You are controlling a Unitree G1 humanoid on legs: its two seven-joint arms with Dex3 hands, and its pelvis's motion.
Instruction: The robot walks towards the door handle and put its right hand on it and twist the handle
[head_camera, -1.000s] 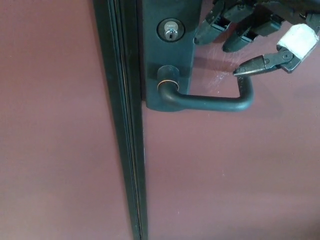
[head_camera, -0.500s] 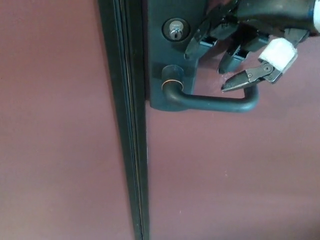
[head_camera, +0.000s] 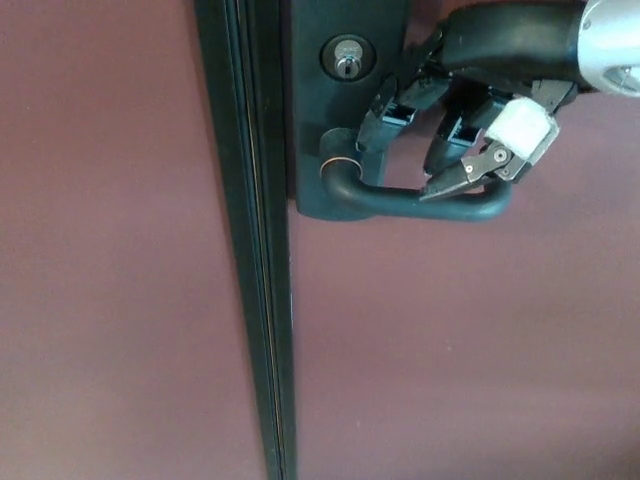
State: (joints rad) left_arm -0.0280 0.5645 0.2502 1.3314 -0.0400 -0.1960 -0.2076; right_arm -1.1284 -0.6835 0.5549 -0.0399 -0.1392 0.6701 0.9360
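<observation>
Lower now, the right hand (head_camera: 470, 120) rests on the handle (head_camera: 420, 200) — fingers spread, not gripping — maroon door (head_camera: 450, 350) bare below, frame (head_camera: 245, 250) left.

Maroon door (head_camera: 450, 350), black frame strip (head_camera: 250, 250). Black lever handle (head_camera: 420, 203) with a thin copper ring, silver keyhole (head_camera: 345, 62). Black robot hand (head_camera: 470, 110) with white wrap.

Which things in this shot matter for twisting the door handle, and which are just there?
Part of the job:
- door handle, a dark lever
- right hand, fingers spread over the lever, not closed on it

Just there:
- keyhole above the handle
- dark door frame
- reddish door panel
</observation>
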